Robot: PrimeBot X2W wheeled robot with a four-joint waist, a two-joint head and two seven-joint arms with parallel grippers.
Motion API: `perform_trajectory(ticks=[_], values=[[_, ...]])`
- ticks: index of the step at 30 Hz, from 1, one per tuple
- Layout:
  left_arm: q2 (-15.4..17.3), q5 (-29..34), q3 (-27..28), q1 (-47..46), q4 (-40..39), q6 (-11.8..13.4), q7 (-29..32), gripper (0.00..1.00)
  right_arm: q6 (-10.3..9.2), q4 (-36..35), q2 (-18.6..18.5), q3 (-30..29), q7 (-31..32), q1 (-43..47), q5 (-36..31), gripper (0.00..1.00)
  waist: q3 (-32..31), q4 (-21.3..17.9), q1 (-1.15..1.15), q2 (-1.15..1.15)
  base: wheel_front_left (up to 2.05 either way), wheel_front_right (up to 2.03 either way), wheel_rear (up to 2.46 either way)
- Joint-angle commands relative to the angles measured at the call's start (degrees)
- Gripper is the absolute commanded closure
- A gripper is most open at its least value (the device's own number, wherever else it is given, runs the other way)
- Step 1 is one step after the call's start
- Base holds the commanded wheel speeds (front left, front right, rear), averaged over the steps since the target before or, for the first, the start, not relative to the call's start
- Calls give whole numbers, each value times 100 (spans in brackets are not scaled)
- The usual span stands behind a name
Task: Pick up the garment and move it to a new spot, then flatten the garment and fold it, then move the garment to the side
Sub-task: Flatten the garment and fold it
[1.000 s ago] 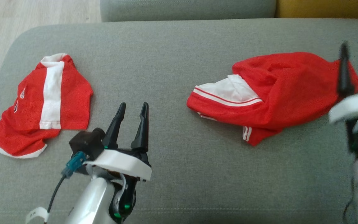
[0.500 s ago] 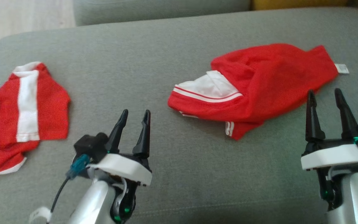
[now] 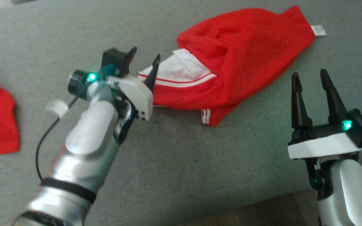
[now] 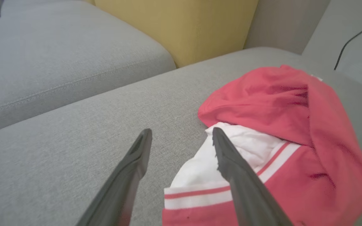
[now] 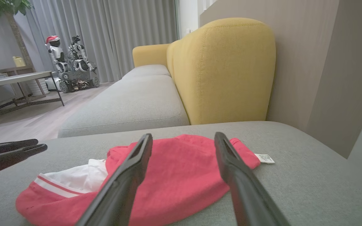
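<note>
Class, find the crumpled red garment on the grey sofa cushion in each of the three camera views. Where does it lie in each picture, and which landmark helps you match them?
Head view: the red garment lies at upper centre to upper right.
Left wrist view: it takes up the right half.
Right wrist view: it lies low across the centre.
Shared landmark: its white striped panel, at the garment's left end in every view.

Looked like living room: grey sofa (image 5: 130,103) with yellow backrest (image 5: 225,69), long curtains (image 5: 105,37), wood floor (image 5: 27,125), side table (image 5: 14,78) far left.
</note>
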Motion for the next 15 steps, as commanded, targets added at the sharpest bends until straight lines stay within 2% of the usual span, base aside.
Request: perform_trajectory(ticks=[1, 8, 15], values=[[130, 82, 101, -311, -14, -27, 36, 0, 43, -182, 7, 162, -71, -195, 62, 0, 261, -264, 0, 0, 0, 0, 0], [115, 191, -158, -1056, 1015, -333, 119, 0, 43, -2, 8, 281, -233, -326, 206, 0, 506, -582, 0, 0, 0, 0, 0], [60, 221, -420, -1355, 1727, -466, 88, 0, 43, 149, 9, 337, -345, -366, 268, 0, 583, -738, 0, 0, 0, 0, 0]])
